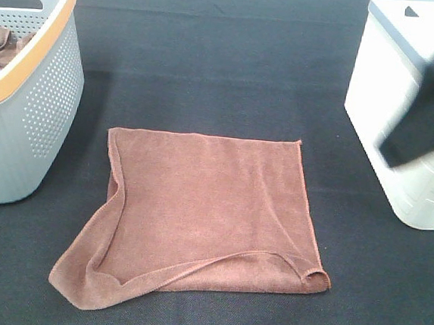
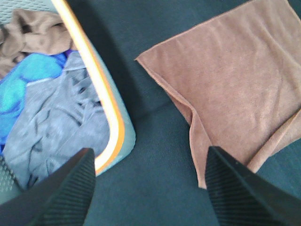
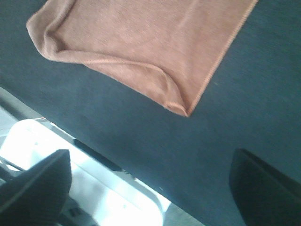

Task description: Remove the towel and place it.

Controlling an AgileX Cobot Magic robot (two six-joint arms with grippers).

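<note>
Surface: I see a dark, near-black cloth-covered table (image 1: 225,64) filling all three views; its weave shows in both wrist cameras.
Room: nothing beyond the table top is in view from my high camera.
Left of table: a grey perforated basket (image 1: 43,109) with an orange rim stands at the left edge. Inside it, from my left wrist camera, lie a dull brown bunched cloth (image 2: 35,30), a blue cloth (image 2: 26,80) and a grey garment (image 2: 61,117).
Right of table: a white bin (image 1: 403,125) stands at the right edge.
Towel position: the towel (image 1: 205,215) lies flat on the table between basket and bin, touching neither, slightly nearer the basket.
Towel heading: roughly square, so I read no clear long axis. Its far edge runs across the table; the near-left corner is dragged out toward the camera, and a folded-over hem runs along the near edge to the near-right corner.
Left gripper (image 2: 150,188): fingers partly open, holding nothing, hanging over the basket's rim and the bare table beside the towel.
Right gripper (image 3: 150,183): fingers spread wide, empty, above the table's near edge; in the high view it is a dark blur in front of the bin.
</note>
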